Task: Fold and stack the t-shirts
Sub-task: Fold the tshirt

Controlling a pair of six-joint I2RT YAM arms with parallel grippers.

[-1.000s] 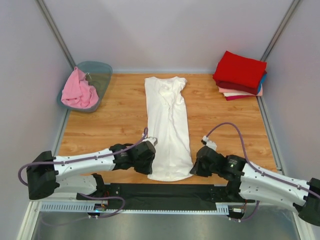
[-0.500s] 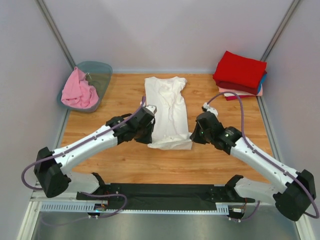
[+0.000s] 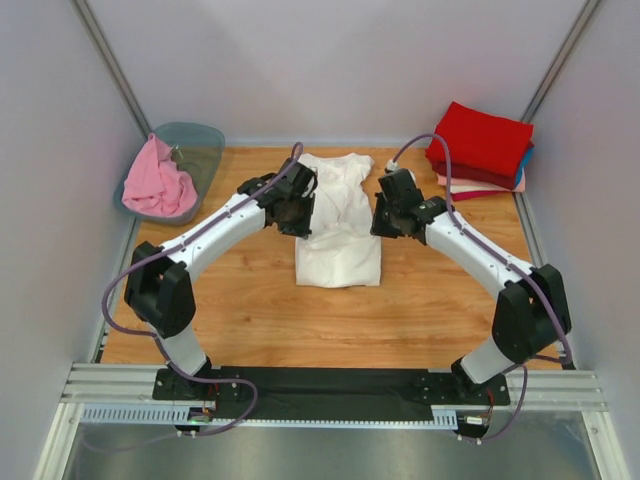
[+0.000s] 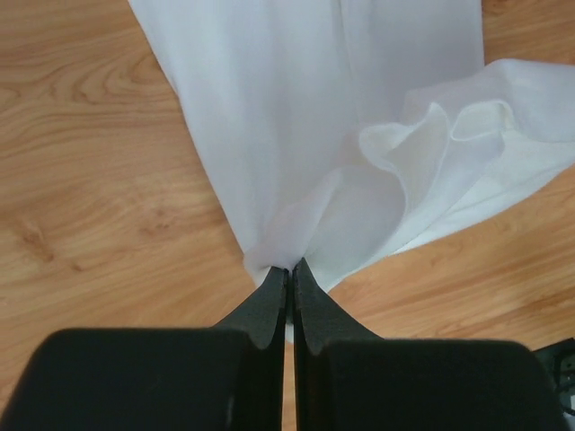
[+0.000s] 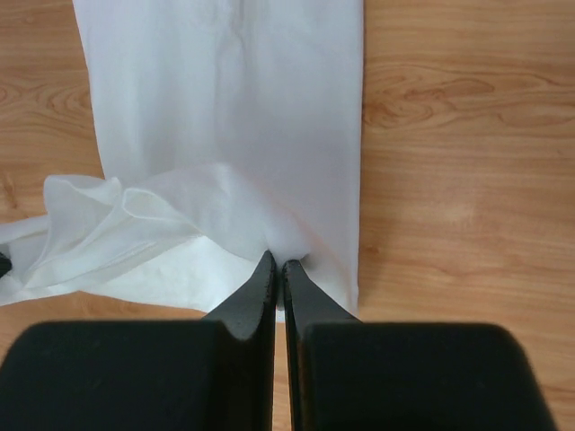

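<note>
The white t-shirt [image 3: 338, 235] lies on the wooden table, narrowed to a strip and doubled over on itself. My left gripper [image 3: 297, 212] is shut on its hem corner at the left, seen pinched in the left wrist view [image 4: 289, 268]. My right gripper [image 3: 388, 218] is shut on the other hem corner, seen in the right wrist view [image 5: 279, 260]. Both hold the hem above the shirt's upper half [image 4: 269, 108] [image 5: 234, 90]. A pink t-shirt [image 3: 158, 183] lies in the tub. Folded red, blue and peach shirts [image 3: 481, 148] are stacked at the back right.
A translucent grey-green tub [image 3: 198, 150] stands at the back left corner. Grey walls close in the table [image 3: 250, 300] on three sides. A black base rail [image 3: 340, 385] runs along the near edge.
Both grippers have carried the white shirt's hem from the near edge towards the far end, folding the lower half over the upper half. The shirt now looks about half as long.
</note>
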